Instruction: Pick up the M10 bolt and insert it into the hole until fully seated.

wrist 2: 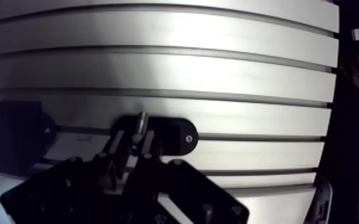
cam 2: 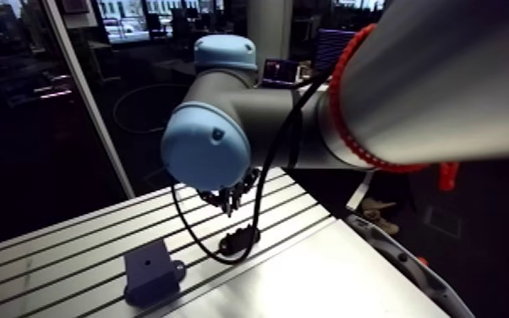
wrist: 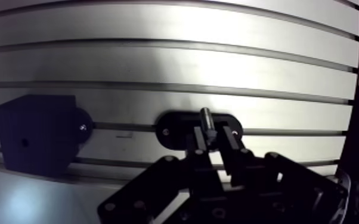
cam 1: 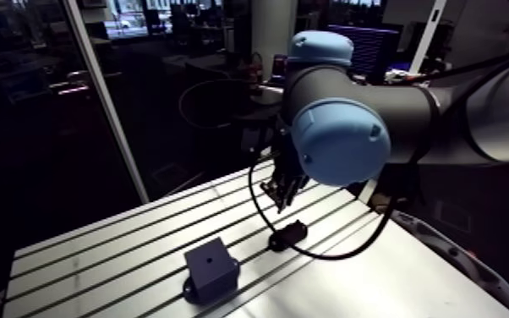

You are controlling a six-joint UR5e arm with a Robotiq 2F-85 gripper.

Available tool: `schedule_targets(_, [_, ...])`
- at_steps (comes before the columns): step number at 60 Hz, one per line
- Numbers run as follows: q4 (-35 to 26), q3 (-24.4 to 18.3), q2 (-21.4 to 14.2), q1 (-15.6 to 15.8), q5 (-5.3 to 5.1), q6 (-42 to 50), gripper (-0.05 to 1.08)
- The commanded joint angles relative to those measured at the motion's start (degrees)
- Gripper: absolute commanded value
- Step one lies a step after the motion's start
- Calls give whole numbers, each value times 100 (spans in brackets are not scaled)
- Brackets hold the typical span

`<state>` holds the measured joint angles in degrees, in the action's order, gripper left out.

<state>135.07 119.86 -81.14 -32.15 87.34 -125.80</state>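
The slotted aluminium table [wrist: 217,71] carries two dark pieces. A flat oval plate [wrist: 175,123] with a screw head at each end lies directly under the gripper [wrist: 213,140]. Off to the gripper's side, apart from the plate, sits a black block [wrist: 36,134] with a small hole in one face.
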Motion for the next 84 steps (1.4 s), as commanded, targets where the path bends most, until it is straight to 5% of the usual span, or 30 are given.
schedule_targets(1, [-327, -325, -55, 151, -30, 122, 107])
schedule_targets(18, [-1535, -1046, -39, 385, 29, 585, 108])
schedule_targets(28, [-2902, -1838, -3, 750, 343, 1010, 108])
schedule_targets(37, [-3284, -2136, 23, 937, 364, 1245, 108])
schedule_targets(55, [-4085, -2590, 310, 1642, 671, 1697, 108])
schedule_targets(70, [-4456, -2769, 472, 1955, 734, 1800, 108])
schedule_targets(84, [-4557, -2749, 449, 2035, 635, 1807, 108])
